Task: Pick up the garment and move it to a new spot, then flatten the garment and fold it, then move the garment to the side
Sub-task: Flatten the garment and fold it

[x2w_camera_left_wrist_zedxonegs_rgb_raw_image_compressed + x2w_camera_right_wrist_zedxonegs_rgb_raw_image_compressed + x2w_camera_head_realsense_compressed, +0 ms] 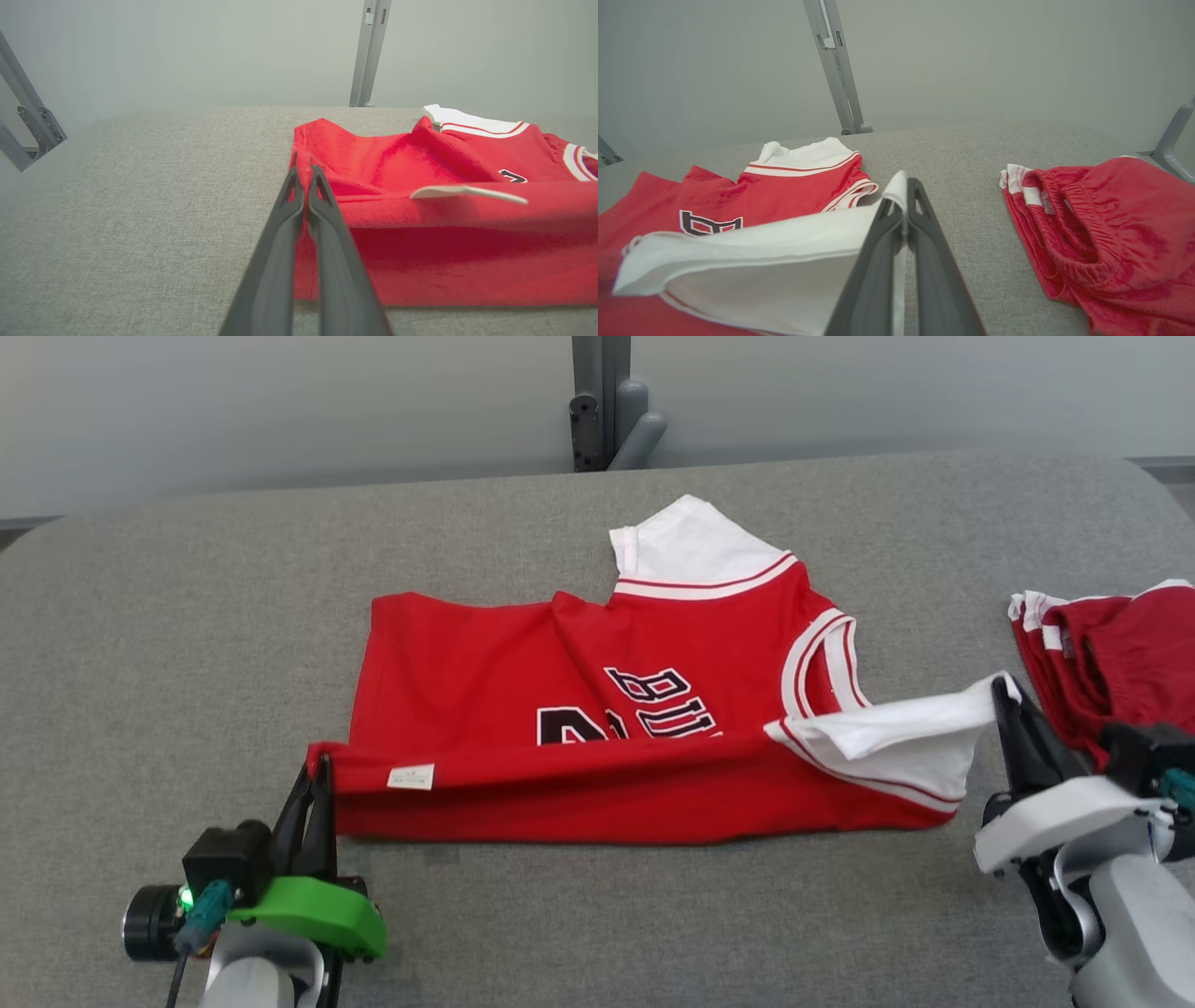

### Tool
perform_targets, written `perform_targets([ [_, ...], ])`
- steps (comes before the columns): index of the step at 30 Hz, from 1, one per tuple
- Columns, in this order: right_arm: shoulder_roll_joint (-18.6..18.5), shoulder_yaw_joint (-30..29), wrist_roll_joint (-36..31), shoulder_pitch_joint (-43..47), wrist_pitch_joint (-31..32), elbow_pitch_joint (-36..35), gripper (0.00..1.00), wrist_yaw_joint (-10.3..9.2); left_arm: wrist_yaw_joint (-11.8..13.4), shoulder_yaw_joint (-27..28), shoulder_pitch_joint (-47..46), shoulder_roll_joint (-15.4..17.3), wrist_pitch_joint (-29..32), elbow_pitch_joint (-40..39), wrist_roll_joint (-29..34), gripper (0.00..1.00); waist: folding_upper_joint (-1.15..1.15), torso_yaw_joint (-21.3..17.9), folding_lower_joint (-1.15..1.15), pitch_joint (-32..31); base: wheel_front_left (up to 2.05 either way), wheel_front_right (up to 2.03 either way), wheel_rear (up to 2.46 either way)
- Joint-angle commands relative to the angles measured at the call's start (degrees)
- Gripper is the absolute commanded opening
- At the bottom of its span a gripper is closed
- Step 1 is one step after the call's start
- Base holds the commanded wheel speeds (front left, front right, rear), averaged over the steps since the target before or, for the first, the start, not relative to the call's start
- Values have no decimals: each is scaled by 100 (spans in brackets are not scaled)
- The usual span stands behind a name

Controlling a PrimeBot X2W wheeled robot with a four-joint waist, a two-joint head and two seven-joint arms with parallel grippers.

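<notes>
Left claw point(320, 775) is shut on the near left corner of the shirt point(467, 653), where the red hem ends, and right claw point(1005, 693) is shut on the tip of the white sleeve point(896, 737) at the near right end. Between the two claws the near edge of the shirt is held up off the table point(168, 644) and is pulled into an almost straight line. That line runs from side to side in the head view, and it is the long way of the shirt, so one end is held by each arm and neither arm has to reach across. Much of the rest of the shirt lies past the claws, farther from the robot, flat on the grey table with its black letters showing. A small white tag point(411, 777) is seen on the lifted edge, near the left claw. The fold is judged to be only begun: the held edge would have to be carried forward, away from the robot, and laid down over the flat part. Both ends would need to be moved together, or the edge could end up crooked. A red pile point(1120, 644) lies just beside the right claw, so care is called for on that side
</notes>
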Motion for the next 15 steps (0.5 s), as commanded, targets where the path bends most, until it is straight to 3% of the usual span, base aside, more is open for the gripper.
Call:
perform_targets([
  [1, -68, 22, -77, -274, -15, 127, 0, -11, -5, -9, -267, 36, 1, 91, 31, 0, 0, 113, 0, 355, 0, 0, 0],
  [15, -123, 129, -432, -1780, -15, 1136, 0, -11, 33, -250, -1623, 34, 1, 1032, 124, 0, 0, 252, 0, 1197, 0, 0, 0],
])
